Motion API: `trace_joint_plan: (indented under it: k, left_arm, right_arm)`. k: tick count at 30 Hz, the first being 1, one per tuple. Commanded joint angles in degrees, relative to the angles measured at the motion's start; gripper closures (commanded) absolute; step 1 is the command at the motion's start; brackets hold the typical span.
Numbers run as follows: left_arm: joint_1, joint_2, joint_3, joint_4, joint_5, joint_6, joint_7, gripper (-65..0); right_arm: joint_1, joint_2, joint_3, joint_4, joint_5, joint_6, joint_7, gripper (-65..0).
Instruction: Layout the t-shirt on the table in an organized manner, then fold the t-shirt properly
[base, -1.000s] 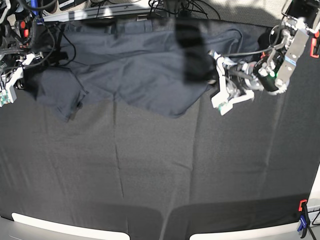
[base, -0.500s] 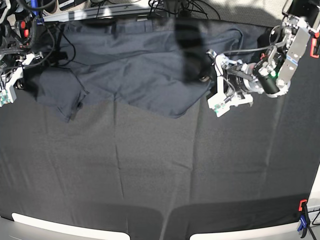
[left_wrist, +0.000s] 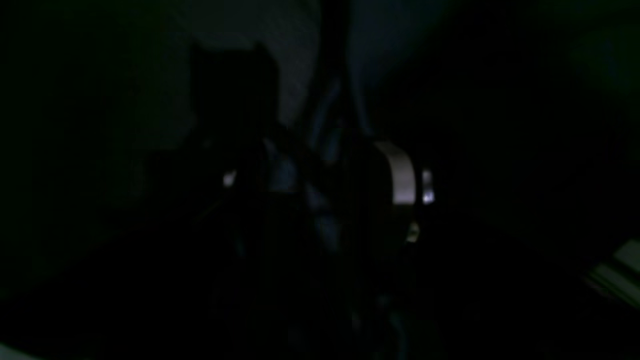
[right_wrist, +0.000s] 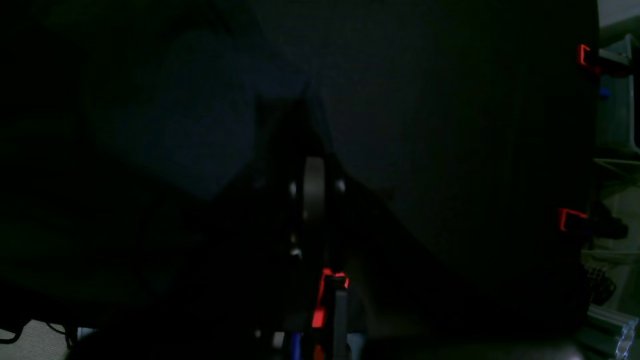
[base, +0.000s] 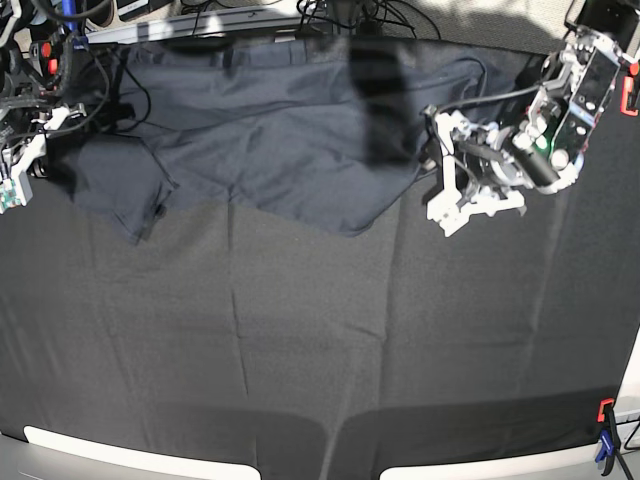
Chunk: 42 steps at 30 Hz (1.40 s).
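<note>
T-shirt (base: 270, 140) lies rumpled beside left gripper (base: 437, 168) (far edge)

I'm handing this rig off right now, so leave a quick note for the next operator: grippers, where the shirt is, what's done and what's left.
Left gripper: at the t-shirt's edge, on the base view's right. It is partly open, not gripping cloth; its wrist view is dark.
Right gripper: at the base view's left edge beside the sleeve, state unclear.
T-shirt: bunched along the far side of the table, rumpled, one sleeve hanging toward the left, lower edge uneven.
Done: nothing finished; shirt is not laid flat.
Left: pull it to the middle, spread and smooth it, then fold.
</note>
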Motion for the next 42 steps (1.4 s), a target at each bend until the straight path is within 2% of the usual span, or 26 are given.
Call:
trace_joint_plan:
  k: [1,6,9,11,16,20,24,26,31,35,40,42]
  left_arm:
    - [0.0,-0.5,-0.4,0.9,0.0,0.1,-0.9,-27.9]
    - [4.7,-0.5,-0.4,0.9,10.4,-0.9,-10.9,-13.1]
    - [5.4,-0.5,-0.4,0.9,11.5,-0.9,-14.5,0.0]
    - [4.2,-0.4,-0.4,1.1,13.0,-0.9,-15.6,0.0]
    - [-3.5,-0.5,-0.4,2.1,22.8,-0.7,-21.1,0.0]
    - [-11.6,-0.5,-0.4,2.1,24.7,0.0,-24.1,0.0]
    - [-17.9,-0.5,-0.4,2.1,24.7,6.3,-23.1,0.0]
    - [-19.2,-0.5,-0.4,2.2,24.4,8.5,-20.9,0.0]
    - [-16.9,-0.5,-0.4,2.7,16.9,8.7,-9.3,0.0]
    - [-9.4,-0.5,-0.4,6.4,15.0,7.0,-5.1,0.0]
    - [2.3,-0.5,-0.4,15.4,13.0,0.3,-0.6,0.0]
    - [6.1,-0.5,-0.4,18.3,12.6,-1.0,1.6,0.0]
  right_arm:
    - [0.1,1.0,0.4,0.7,0.4,1.0,1.1,0.0]
    - [0.1,1.0,0.4,0.7,0.4,1.0,1.1,0.0]
    - [0.2,1.0,0.4,0.7,0.4,1.0,1.2,0.0]
    - [0.2,1.0,0.4,0.7,0.4,1.0,1.2,0.0]
    - [0.2,1.0,0.4,0.7,0.4,1.0,1.3,0.0]
    - [0.1,1.0,0.4,0.7,0.4,1.0,1.3,0.0]
    - [0.1,1.0,0.4,0.7,0.4,1.0,1.3,0.0]
    - [0.1,1.0,0.4,0.7,0.4,1.0,1.3,0.0]
    - [0.1,1.0,0.4,0.7,0.4,1.0,1.2,0.0]
    - [0.1,1.0,0.4,0.7,0.4,1.0,1.1,0.0]
    - [0.1,1.0,0.4,0.7,0.4,1.0,1.2,0.0]
    - [0.1,1.0,0.4,0.7,0.4,1.0,1.2,0.0]
